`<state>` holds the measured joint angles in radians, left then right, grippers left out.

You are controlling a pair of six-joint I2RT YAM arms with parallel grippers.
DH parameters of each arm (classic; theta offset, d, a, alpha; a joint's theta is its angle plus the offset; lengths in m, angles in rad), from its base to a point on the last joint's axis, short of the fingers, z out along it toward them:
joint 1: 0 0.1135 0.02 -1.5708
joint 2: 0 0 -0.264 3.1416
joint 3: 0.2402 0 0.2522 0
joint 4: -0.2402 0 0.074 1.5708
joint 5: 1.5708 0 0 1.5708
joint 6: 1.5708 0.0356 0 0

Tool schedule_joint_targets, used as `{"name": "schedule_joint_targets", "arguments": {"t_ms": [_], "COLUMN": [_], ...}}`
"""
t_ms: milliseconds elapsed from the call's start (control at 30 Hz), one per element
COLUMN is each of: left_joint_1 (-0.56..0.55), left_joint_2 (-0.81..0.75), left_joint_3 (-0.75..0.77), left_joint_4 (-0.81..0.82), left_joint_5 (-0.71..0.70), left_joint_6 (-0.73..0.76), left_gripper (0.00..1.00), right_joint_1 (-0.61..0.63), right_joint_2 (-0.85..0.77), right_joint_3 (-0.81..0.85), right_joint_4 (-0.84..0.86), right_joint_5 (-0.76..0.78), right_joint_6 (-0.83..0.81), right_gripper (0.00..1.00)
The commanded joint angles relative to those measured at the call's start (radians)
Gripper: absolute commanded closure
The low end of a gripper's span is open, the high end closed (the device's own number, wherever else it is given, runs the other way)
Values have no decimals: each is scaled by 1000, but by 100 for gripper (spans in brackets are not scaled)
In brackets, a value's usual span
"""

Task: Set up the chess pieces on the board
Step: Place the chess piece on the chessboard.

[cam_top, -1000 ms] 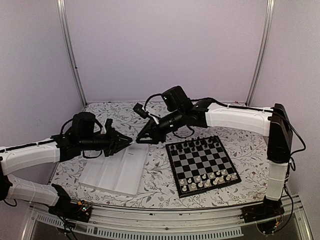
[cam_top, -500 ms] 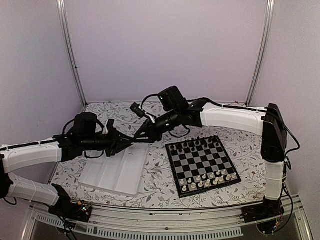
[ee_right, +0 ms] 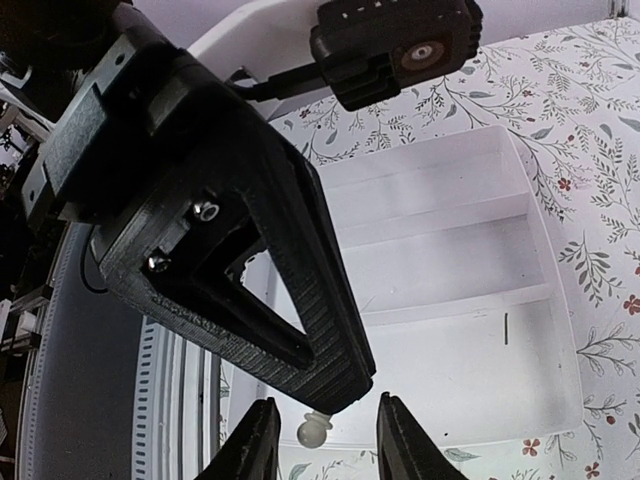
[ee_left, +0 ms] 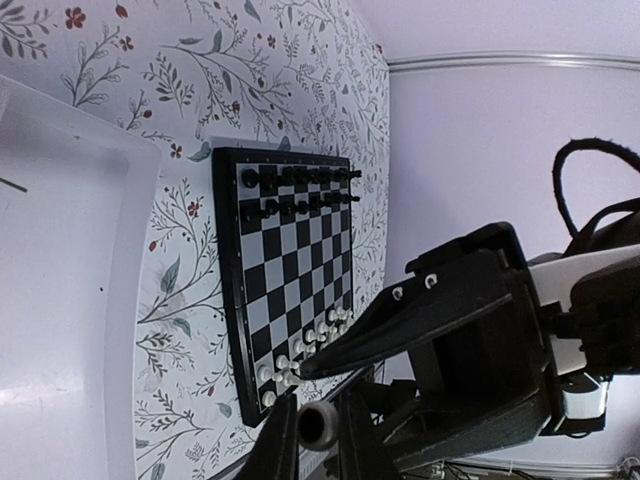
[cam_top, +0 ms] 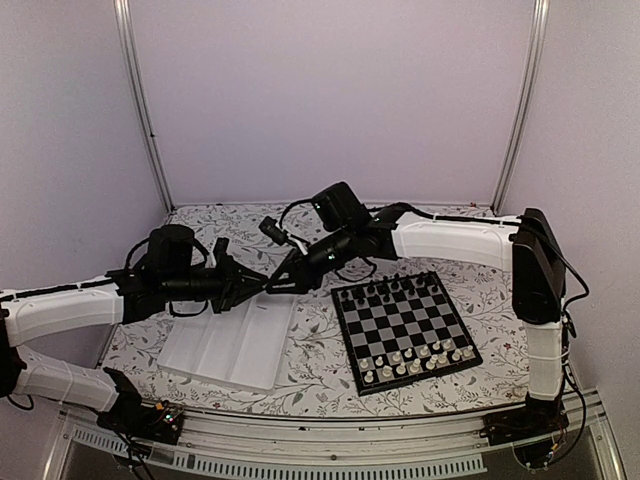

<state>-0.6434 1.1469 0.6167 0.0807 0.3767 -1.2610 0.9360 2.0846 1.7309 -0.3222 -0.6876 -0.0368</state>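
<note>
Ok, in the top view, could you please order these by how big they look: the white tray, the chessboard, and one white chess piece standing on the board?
1. Chessboard: looks the largest.
2. White tray: looks smaller than the chessboard.
3. White chess piece: by far the smallest.

pale lilac walls (cam_top: 330,90) and two metal posts (cam_top: 142,110) enclose a floral-patterned table (cam_top: 240,225).

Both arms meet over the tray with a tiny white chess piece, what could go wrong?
The tiny cream-white chess piece is pinched at the tips of the left fingers, over the rim of the white plastic compartment tray; a mistimed release could drop it. The open right fingers flank it, so closing off-centre might dislodge it.
</note>
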Motion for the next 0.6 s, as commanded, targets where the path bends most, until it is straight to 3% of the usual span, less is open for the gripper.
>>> {"name": "schedule_joint_targets", "arguments": {"t_ms": [0, 300, 433, 567], "left_joint_1": [-12, -18, -18, -16], "left_joint_2": [3, 21, 24, 7], "left_joint_3": [8, 17, 33, 91], "left_joint_4": [29, 41, 16, -111], "left_joint_5": [1, 15, 8, -49], "left_joint_6": [6, 12, 28, 108], "left_gripper": [89, 87, 74, 62], "right_joint_1": [6, 7, 6, -11], "right_joint_2": [17, 29, 22, -21], "right_joint_3": [35, 42, 36, -18], "right_joint_4": [7, 8, -6, -64], "right_joint_5": [-17, -32, -19, 17], "right_joint_6": [8, 5, -12, -95], "right_gripper": [68, 92, 96, 97]}}
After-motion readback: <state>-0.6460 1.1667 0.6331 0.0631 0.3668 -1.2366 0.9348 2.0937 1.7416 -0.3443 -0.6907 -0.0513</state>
